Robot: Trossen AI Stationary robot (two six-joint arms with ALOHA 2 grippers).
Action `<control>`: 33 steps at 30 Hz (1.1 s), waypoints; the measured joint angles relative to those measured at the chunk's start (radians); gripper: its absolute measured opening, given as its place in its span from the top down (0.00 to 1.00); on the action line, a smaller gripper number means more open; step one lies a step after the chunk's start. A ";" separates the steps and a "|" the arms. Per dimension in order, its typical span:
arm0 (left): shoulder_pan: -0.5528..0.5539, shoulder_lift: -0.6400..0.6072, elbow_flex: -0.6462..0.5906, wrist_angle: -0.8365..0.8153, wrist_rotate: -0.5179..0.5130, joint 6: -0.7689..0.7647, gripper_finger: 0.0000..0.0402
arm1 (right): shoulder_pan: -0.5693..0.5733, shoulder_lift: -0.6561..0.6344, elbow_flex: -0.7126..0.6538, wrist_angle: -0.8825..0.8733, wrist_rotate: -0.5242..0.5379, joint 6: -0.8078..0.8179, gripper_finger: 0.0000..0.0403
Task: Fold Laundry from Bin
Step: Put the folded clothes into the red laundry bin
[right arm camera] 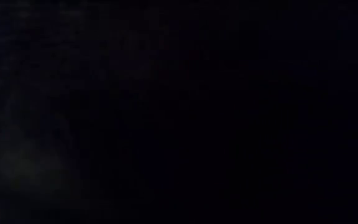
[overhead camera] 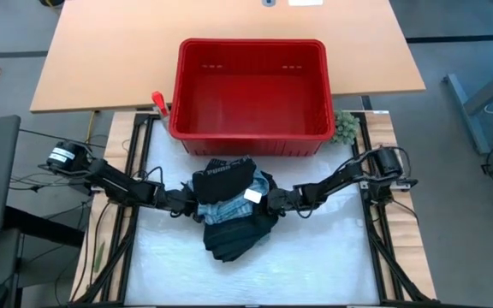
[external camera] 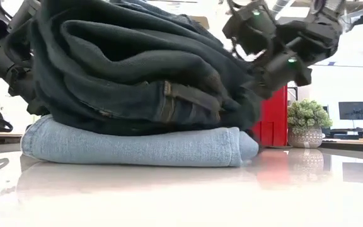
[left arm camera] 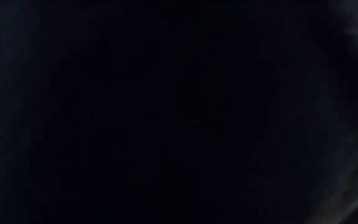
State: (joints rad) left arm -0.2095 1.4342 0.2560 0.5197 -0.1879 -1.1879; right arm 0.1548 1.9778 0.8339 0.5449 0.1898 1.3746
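The laundry (overhead camera: 229,210) lies as a stack in the middle of the white table. A black garment with white lettering (overhead camera: 222,175) is on top, with light blue and dark cloth under it. In the low view, dark jeans (external camera: 137,69) rest on a folded light blue garment (external camera: 137,146), which lies flat on the table. My left gripper (overhead camera: 188,202) is at the stack's left side and my right gripper (overhead camera: 274,202) at its right side, both buried in the cloth. Both wrist views are dark. The red bin (overhead camera: 251,94) stands beyond the stack, and no garment shows in it.
A small green fuzzy lump (overhead camera: 346,127) sits at the bin's right corner. A red-handled tool (overhead camera: 159,103) lies at the bin's left. A wooden tabletop (overhead camera: 101,60) lies beyond the bin. Bare white table (overhead camera: 246,278) lies between the stack and the near edge.
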 joint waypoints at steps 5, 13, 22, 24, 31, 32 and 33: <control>0.008 0.001 0.010 -0.067 0.002 -0.002 0.48 | 0.007 0.068 0.108 -0.055 -0.010 -0.054 0.33; 0.008 0.001 0.014 -0.095 -0.040 0.010 0.73 | 0.005 0.065 0.117 -0.100 -0.010 -0.063 0.62; 0.007 0.004 0.009 -0.016 -0.072 0.116 0.74 | 0.009 0.065 0.113 -0.074 0.015 -0.093 0.62; 0.007 0.005 0.008 0.019 -0.071 0.148 0.74 | 0.010 0.065 0.112 -0.055 0.018 -0.116 0.62; 0.000 -0.027 0.007 0.057 -0.091 0.238 0.76 | 0.011 -0.043 0.106 -0.131 0.098 -0.213 0.62; 0.000 -0.038 0.010 0.049 -0.100 0.256 0.77 | 0.011 -0.062 0.106 -0.155 0.106 -0.230 0.62; 0.001 -0.045 0.017 0.036 -0.114 0.273 0.78 | 0.010 -0.080 0.106 -0.175 0.113 -0.254 0.62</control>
State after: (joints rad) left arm -0.2081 1.3890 0.2731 0.5553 -0.3018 -0.9146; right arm 0.1646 1.8982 0.9394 0.3699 0.3026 1.1207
